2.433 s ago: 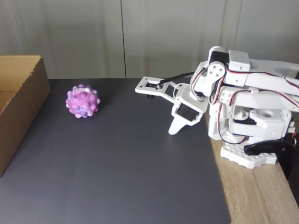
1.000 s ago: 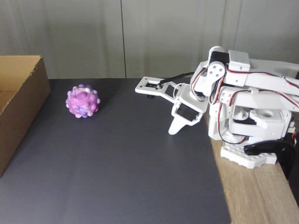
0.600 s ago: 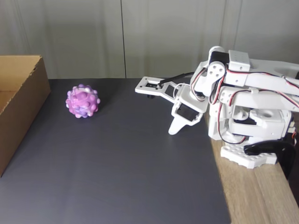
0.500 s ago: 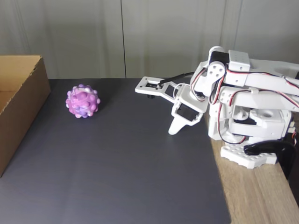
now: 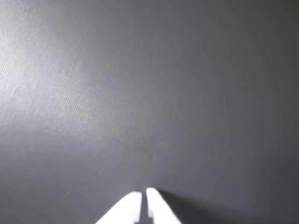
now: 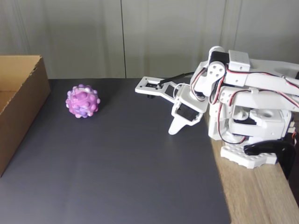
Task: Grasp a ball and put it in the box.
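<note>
Ball [image 6: 82, 101] lies well apart from the closed hand [image 6: 174, 129].

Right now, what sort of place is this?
Probably a home or hobby robotics bench: a wooden tabletop with a dark mat, a small white arm, a knobbly ball and a cardboard box.

Grey wall [image 6: 163, 37], wooden tabletop [image 6: 261, 196]

Your robot arm [image 6: 243, 84] is white plastic all over, made of blocky parts with round holes. Thin red, black and white wires [image 6: 219, 100] loop between its joints. Its base [image 6: 247, 156] is bumpy like toy bricks, with a black clamp [image 6: 266, 149] beside it. Two pointy white fingertips [image 5: 154, 207] poke out in the wrist view.
</note>
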You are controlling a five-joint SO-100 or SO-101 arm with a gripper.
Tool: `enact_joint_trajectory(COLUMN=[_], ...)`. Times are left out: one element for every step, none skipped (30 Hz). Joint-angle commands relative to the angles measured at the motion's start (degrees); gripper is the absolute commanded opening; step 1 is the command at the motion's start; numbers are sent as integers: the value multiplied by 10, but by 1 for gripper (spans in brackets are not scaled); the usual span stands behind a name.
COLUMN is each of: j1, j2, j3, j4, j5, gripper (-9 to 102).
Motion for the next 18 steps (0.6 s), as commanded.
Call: enact_joint_trajectory(j1=[-4, -4, -4, -4, -4, -4, -4, -4, -4, -4, -4, -4, -4, -4, -4, -4, -4, -4], j2=[-4, -4, -4, -4, -4, -4, -4, -4, -4, -4, -4, -4, -4, -4, -4, -4, -4, -4], j3=[3, 3, 3, 3, 3, 3, 3, 3, 3, 3, 3, 3, 3, 3, 3, 3, 3, 3], j4=[11, 11, 11, 11, 11, 11, 11, 11, 11, 11, 11, 11, 11, 11, 11, 11, 11, 11], j5=[1, 1, 1, 1, 1, 1, 1, 1, 1, 1, 1, 1, 1, 1, 1, 1, -3, -3], gripper=[2, 2, 2, 2, 2, 2, 2, 2, 2, 2, 2, 2, 2, 2, 2, 2, 2, 2])
